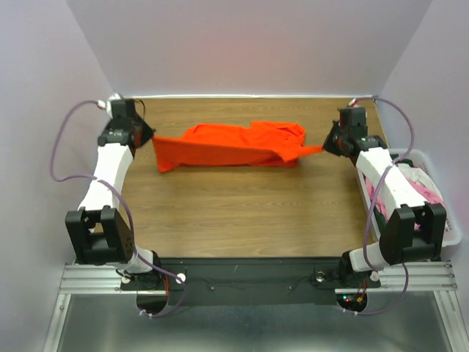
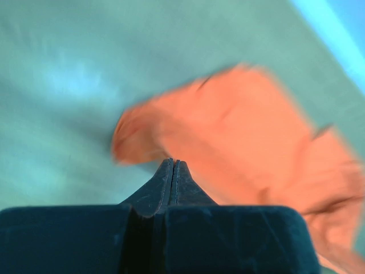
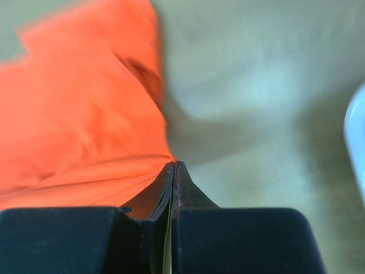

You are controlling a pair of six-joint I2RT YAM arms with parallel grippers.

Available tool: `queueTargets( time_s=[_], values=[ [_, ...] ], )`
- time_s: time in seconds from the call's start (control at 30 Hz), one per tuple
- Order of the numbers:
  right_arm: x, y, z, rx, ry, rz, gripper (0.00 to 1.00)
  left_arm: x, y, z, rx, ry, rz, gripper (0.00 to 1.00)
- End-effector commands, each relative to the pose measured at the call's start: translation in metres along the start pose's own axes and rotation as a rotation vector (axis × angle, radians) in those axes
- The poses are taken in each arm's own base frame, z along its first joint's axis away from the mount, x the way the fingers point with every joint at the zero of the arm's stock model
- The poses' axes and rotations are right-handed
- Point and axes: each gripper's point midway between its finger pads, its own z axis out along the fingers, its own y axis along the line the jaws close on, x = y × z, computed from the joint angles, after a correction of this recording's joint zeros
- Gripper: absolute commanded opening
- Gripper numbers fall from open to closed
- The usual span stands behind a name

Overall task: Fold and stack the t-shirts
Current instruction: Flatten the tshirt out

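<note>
The orange t-shirt (image 1: 227,147) is seen stretched left to right across the far half of the desk (image 1: 242,213), bunched and creased towards its right end. Its left corner is pinched by the left fingers (image 2: 167,180), which are pressed tight together with no gap shown in the left wrist view, though that view is blurred. At the other end, a drawn-out tip of the cloth is clamped by the right fingers (image 3: 183,185), also clenched flat, with the orange fabric run right into their tips. Both ends appear to be held slightly lifted, while the middle is laid on the wood. At the right edge of the desk a white bin (image 1: 454,231) is spotted beside the right arm, with pink cloth (image 1: 425,183) piled in it
</note>
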Motion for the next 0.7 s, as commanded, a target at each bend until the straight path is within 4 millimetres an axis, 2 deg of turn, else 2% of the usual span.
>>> queueTargets(
  time_s=[0.0, 0.03, 0.1, 0.13, 0.17, 0.2, 0.27, 0.3, 0.33, 0.43, 0.53, 0.57, 0.6, 0.67],
  values=[
    [-0.09, 0.024, -0.049, -0.056, -0.248, 0.052, 0.01, -0.086, -0.039, -0.07, 0.094, -0.207, -0.019, 0.0],
    [-0.114, 0.033, -0.065, -0.083, -0.31, 0.061, 0.01, -0.112, -0.059, -0.094, 0.155, -0.265, -0.025, 0.0],
    [-0.136, 0.041, -0.081, -0.107, -0.366, 0.064, 0.01, -0.13, -0.077, -0.115, 0.213, -0.304, -0.028, 0.0],
    [-0.158, 0.048, -0.1, -0.13, -0.426, 0.066, 0.01, -0.148, -0.09, -0.137, 0.261, -0.352, -0.039, 0.0],
    [-0.169, 0.051, -0.11, -0.141, -0.456, 0.066, 0.01, -0.157, -0.096, -0.15, 0.284, -0.377, -0.045, 0.0],
    [-0.179, 0.055, -0.121, -0.151, -0.489, 0.057, 0.01, -0.173, -0.108, -0.176, 0.334, -0.431, -0.049, 0.0],
    [-0.198, 0.059, -0.142, -0.167, -0.549, 0.052, 0.01, -0.189, -0.118, -0.203, 0.383, -0.491, -0.052, 0.0],
    [-0.215, 0.063, -0.164, -0.19, -0.605, 0.055, 0.01, -0.193, -0.125, -0.218, 0.423, -0.509, -0.042, 0.0],
    [-0.222, 0.064, -0.174, -0.197, -0.631, 0.053, 0.01, -0.204, -0.134, -0.244, 0.473, -0.56, -0.036, 0.0],
    [-0.244, 0.068, -0.218, -0.227, -0.732, 0.031, 0.01, -0.215, -0.146, -0.291, 0.564, -0.634, -0.008, 0.0],
    [-0.256, 0.067, -0.258, -0.252, -0.817, 0.016, 0.01, -0.216, -0.146, -0.322, 0.601, -0.681, 0.014, 0.0],
    [-0.257, 0.066, -0.266, -0.254, -0.832, 0.014, 0.01, -0.215, -0.145, -0.328, 0.605, -0.691, 0.018, 0.0],
    [-0.26, 0.063, -0.283, -0.259, -0.866, 0.015, 0.01, -0.213, -0.142, -0.338, 0.61, -0.705, 0.026, 0.0],
    [-0.261, 0.061, -0.296, -0.264, -0.891, 0.014, 0.01, -0.211, -0.14, -0.345, 0.612, -0.715, 0.033, 0.0]
  ],
)
